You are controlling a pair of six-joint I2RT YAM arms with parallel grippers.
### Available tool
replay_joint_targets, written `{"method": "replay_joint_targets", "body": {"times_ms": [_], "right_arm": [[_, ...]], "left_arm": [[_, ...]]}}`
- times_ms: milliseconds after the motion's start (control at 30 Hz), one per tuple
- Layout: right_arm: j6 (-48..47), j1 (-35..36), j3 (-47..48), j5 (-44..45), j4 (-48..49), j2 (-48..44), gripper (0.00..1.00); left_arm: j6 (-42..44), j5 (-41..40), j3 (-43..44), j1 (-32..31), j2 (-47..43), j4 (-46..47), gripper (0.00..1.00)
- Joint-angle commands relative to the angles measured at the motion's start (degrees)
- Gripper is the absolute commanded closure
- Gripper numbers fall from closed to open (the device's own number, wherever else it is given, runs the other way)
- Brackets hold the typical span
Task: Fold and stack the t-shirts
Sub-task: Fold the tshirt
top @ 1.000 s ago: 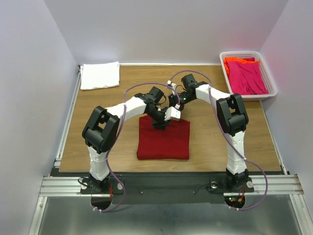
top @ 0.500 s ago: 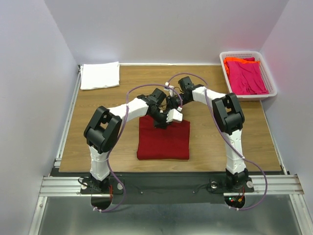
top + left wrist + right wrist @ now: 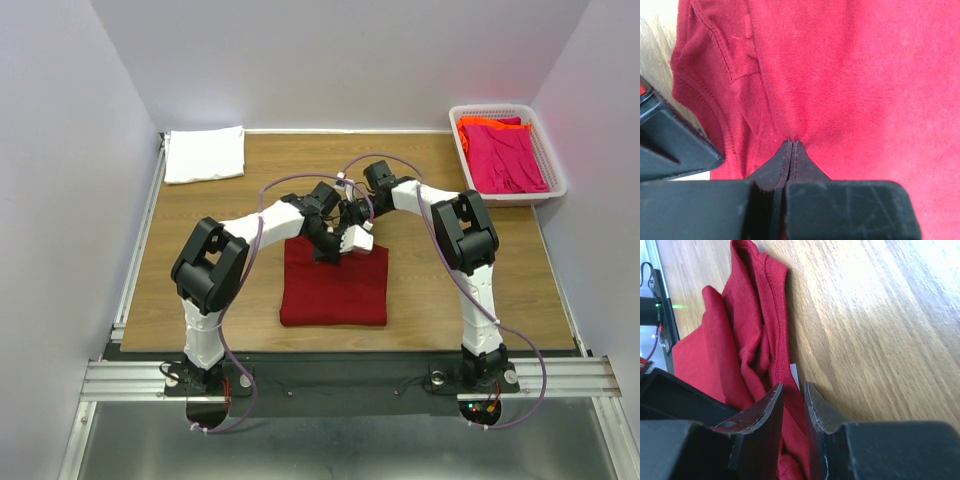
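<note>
The dark red t-shirt (image 3: 335,290) lay folded into a rough square on the table (image 3: 239,198), near its front middle, with both arms bent in over its far edge. The left gripper (image 3: 791,144) was closed tight on a pinch of the red cloth, just beside a stitched hem. The right gripper (image 3: 794,387) was still part open around the bunched far edge of the same shirt, red cloth filling the narrow gap between its fingers. A small white label (image 3: 794,372) showed at that edge – too small to read. The white t-shirt (image 3: 204,153) lay folded at the far left corner, well apart. The pink t-shirt (image 3: 505,155) and orange t-shirt (image 3: 478,123) sat in the white basket (image 3: 556,182) at far right.
</note>
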Motion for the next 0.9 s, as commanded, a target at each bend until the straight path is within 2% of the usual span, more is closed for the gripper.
{"method": "replay_joint_targets", "body": {"times_ms": [0, 267, 567, 733, 867], "right_arm": [[-1.0, 0.4, -1.7, -0.2, 1.1, 1.2, 0.71], [-1.7, 0.4, -4.0, -1.5, 1.0, 0.9, 0.71], [-2.6, 0.4, -4.8, -2.6, 0.8, 0.7, 0.71], [-3.2, 0.1, -2.7, -0.8, 0.8, 0.1, 0.71], [-3.7, -1.1, 2.2, 2.0, 0.5, -1.1, 0.71]], "left_arm": [[-0.7, -0.3, 0.8, -0.3, -7.3, -1.8, 1.0], [0.1, -6.8, 1.6, -0.3, -10.0, 2.2, 1.0], [2.4, -10.9, 4.0, 1.2, -6.6, 8.8, 1.0], [3.4, -9.8, 5.1, 1.9, -4.8, 10.2, 1.0], [5.7, -8.0, 2.3, 1.6, -5.0, 8.5, 1.0]]}}
